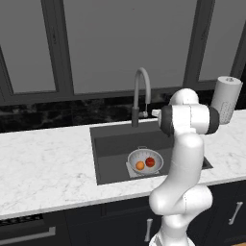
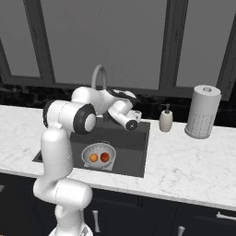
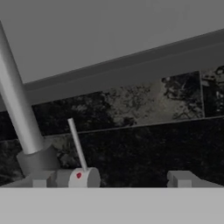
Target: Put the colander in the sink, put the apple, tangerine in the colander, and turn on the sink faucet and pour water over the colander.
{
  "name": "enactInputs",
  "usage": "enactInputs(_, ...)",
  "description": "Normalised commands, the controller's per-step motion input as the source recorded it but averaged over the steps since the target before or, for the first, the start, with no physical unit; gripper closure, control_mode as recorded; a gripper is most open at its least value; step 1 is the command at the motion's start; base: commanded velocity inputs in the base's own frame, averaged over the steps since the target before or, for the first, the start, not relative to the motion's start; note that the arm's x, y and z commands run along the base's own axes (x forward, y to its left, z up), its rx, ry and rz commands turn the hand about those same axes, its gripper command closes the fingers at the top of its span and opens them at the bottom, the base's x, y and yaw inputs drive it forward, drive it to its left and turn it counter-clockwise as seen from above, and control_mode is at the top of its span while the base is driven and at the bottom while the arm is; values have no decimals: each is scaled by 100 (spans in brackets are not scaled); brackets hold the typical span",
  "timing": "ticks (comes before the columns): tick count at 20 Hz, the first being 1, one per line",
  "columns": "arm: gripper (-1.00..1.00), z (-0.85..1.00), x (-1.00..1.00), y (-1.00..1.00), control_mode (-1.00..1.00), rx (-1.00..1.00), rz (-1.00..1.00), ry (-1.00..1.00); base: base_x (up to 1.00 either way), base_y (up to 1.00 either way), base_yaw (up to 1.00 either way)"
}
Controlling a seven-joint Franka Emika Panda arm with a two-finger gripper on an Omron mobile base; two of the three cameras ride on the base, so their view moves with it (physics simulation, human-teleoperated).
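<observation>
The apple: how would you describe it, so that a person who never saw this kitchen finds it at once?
Look at the dark sink set in the white marble counter, below the gooseneck faucet. In it sits a silver perforated colander holding two small round fruits. The apple is the red one; the tangerine beside it is bright orange.

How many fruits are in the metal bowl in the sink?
2: the orange tangerine on the left and the red apple on the right, side by side inside the colander. None looks hidden.

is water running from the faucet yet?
No: the faucet spout shows no stream above the colander.
</observation>
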Motion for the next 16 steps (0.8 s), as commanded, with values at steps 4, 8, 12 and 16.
enactInputs(4, -100, 0, 26, 0, -100, 0, 0, 0, 0, 0, 0)
enactInputs(8, -100, 0, 26, 1, -100, 0, 0, 0, 0, 0, 0)
enactInputs(12, -100, -1, 19, 6, -100, 0, 0, 0, 0, 0, 0)
enactInputs(16, -100, 0, 16, 14, -100, 0, 0, 0, 0, 0, 0)
